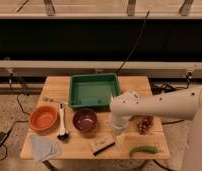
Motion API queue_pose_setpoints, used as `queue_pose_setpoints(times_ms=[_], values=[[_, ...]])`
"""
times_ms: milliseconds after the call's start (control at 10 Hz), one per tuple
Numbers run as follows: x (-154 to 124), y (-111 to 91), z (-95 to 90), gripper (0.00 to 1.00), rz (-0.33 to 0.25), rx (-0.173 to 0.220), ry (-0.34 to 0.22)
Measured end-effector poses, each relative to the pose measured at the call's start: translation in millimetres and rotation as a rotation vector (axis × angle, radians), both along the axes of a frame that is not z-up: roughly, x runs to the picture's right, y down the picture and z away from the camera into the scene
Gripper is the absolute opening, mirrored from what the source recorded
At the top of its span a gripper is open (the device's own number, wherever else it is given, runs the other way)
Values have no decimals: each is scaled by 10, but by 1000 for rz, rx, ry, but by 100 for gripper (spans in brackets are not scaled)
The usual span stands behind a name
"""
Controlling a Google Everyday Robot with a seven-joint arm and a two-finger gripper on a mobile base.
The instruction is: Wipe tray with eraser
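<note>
The robot's arm point(159, 105) was a thick, smooth, off-white tube with a rounded elbow; its pale gripper point(119, 140), jaws apart, hung above the light wooden bench point(56, 87).

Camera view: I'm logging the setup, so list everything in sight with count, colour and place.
table: one, light wood, centre.
tray: one, green, table's back middle.
orange bowl: one, orange, left side.
maroon bowl: one, dark maroon, in front of the tray.
brush: one, white handle, between the bowls.
cloth: one, grey-blue, front left corner.
eraser: one, tan, front middle.
grapes: one bunch, dark red, right side.
green vegetable: one, front right.
arm: one, white, reaching in from the right.
gripper: one, pale, open, pointing down just right of the eraser.
</note>
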State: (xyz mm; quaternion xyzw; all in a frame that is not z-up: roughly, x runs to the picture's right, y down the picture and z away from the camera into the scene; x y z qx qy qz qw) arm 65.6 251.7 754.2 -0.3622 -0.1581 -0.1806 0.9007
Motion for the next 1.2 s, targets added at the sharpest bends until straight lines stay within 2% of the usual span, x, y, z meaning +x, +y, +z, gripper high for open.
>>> queue_pose_setpoints(times_ms=[400, 800, 900, 1200], values=[[-41, 137, 179, 80, 6, -29, 25], [-70, 271, 266, 79, 4, -51, 41], [-59, 289, 277, 75, 8, -55, 45], [-37, 322, 300, 45, 31, -53, 65]])
